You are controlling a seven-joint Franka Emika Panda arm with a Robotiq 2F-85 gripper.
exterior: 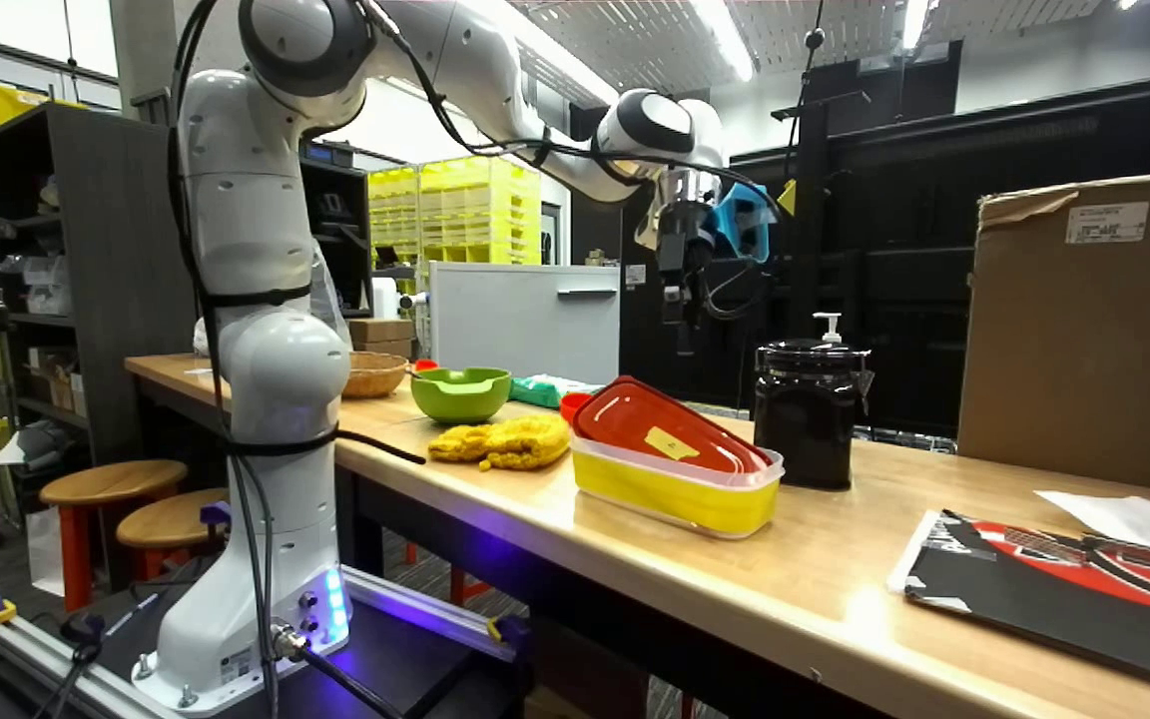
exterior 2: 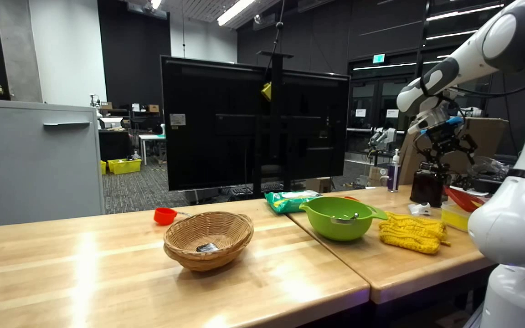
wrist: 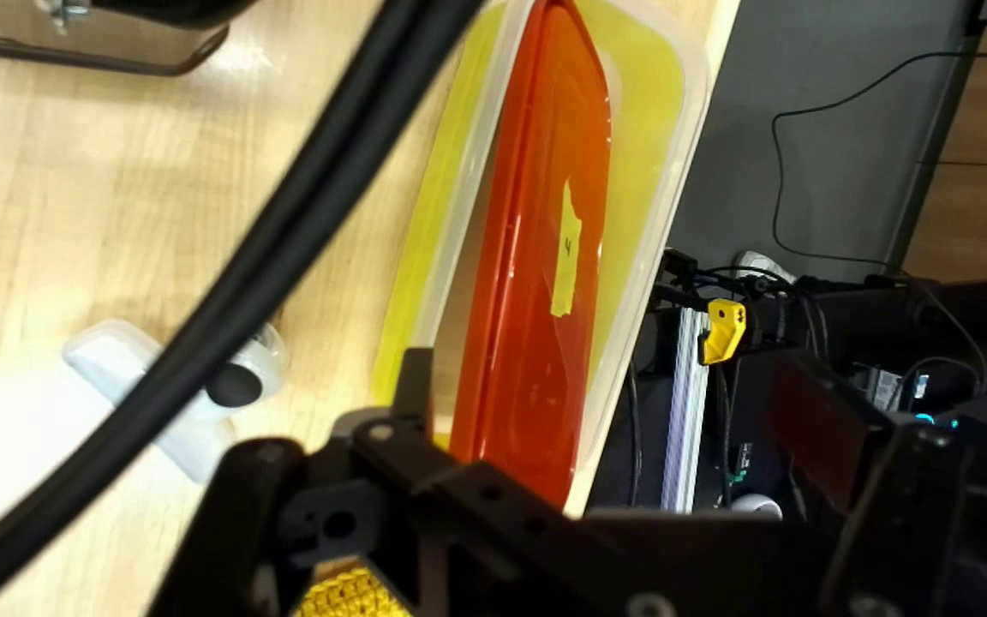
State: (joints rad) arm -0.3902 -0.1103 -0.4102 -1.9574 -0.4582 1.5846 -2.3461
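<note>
Hanging in the air, my claw [wrist: 618, 398] has its fingers [wrist: 413, 386] wide apart

I have the two fingers spread far from each other, and between them there is only air, so I am gripping nothing. In the wrist view, one finger appears in front of the near end of the yellow container [exterior: 675, 489]; the other appears past its rim, beyond the edge of the table [exterior: 835, 599]. This is only how they line up for the eye. In both exterior views a gap is visible between my claw and the red lid [exterior: 670, 424], therefore I am not touching it.

The red lid sits tilted in the yellow container: one end rises above the rim, and the rest leans inside. A piece of yellow tape [wrist: 567, 248] with a small dark mark is on this lid. The container stands on the table, close to its edge and near a black jar [exterior: 805, 429].

Also near is a white object [exterior 2: 419, 208]; in the wrist view my black cables [wrist: 298, 218] cross in front of it, and I cannot tell what it is. A yellow knitted cloth [exterior: 505, 442] lies near the container as well. Next to this cloth is a green bowl [exterior 2: 342, 223], and farther along the table stands a wicker basket [exterior 2: 233, 246].
</note>
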